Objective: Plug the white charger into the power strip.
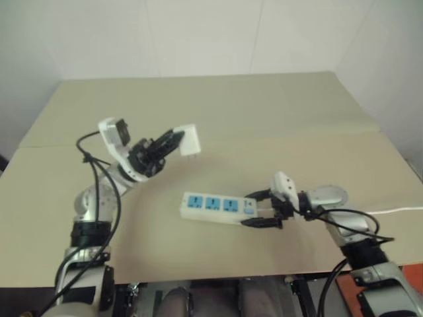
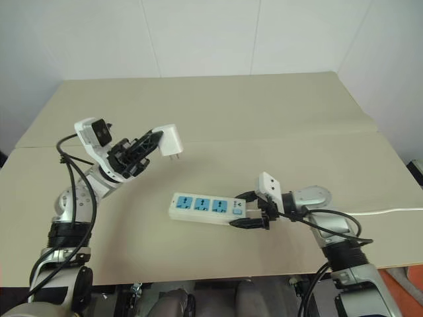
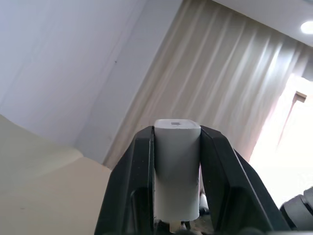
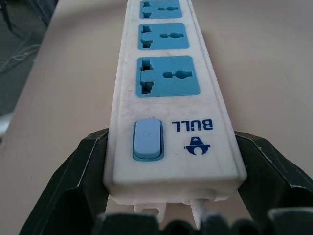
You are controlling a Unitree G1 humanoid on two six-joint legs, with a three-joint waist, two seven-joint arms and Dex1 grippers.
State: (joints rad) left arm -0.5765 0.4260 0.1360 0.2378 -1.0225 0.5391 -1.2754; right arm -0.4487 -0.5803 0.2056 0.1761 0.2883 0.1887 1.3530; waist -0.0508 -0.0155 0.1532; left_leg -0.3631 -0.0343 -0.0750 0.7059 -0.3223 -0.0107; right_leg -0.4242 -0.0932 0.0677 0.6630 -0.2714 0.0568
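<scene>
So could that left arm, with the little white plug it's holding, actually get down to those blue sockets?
Probably yes. The left gripper holds the white charger in the air above the table, and nothing lies between it and the power strip. All three sockets are free, and the right gripper grips only the switch end.

Head pair: looked forward and down from above, both sharing the table [image 1: 277, 105], strip [image 2: 201, 208] and arms. Left wrist: pointed upward, close on the charger [image 3: 176, 171], toward wall and curtain [image 3: 230, 83]. Right wrist: faced closely along the strip's switch end.
</scene>
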